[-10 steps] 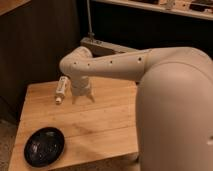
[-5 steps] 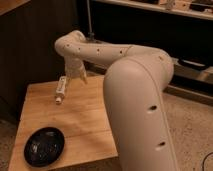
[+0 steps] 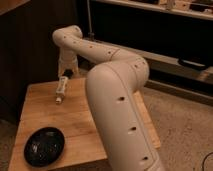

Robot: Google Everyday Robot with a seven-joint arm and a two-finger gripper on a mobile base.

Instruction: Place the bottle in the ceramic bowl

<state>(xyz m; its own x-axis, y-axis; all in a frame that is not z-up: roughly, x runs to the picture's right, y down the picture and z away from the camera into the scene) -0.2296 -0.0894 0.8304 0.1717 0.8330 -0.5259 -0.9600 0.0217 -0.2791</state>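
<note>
The bottle [image 3: 61, 90] is small and pale with a white cap, and lies on its side at the back left of the wooden table [image 3: 75, 117]. The ceramic bowl [image 3: 44, 146] is a shallow glossy black dish at the table's front left corner, with nothing in it. My gripper [image 3: 66, 76] hangs from the white arm at the bottle's far end. I cannot tell whether it touches the bottle. My arm's large white elbow [image 3: 120, 100] fills the middle of the view and hides the table's right part.
A dark wall panel [image 3: 30, 45] stands right behind the table's back edge. A dark shelf unit [image 3: 165, 35] runs along the back right. Speckled floor [image 3: 185, 130] lies to the right of the table, with a black cable [image 3: 192, 64] near the view's bottom right corner.
My gripper has moved left from beside the bottle to the bottle's far end. The arm's elbow has swung left and away from the camera. The bottle and bowl have not moved.
</note>
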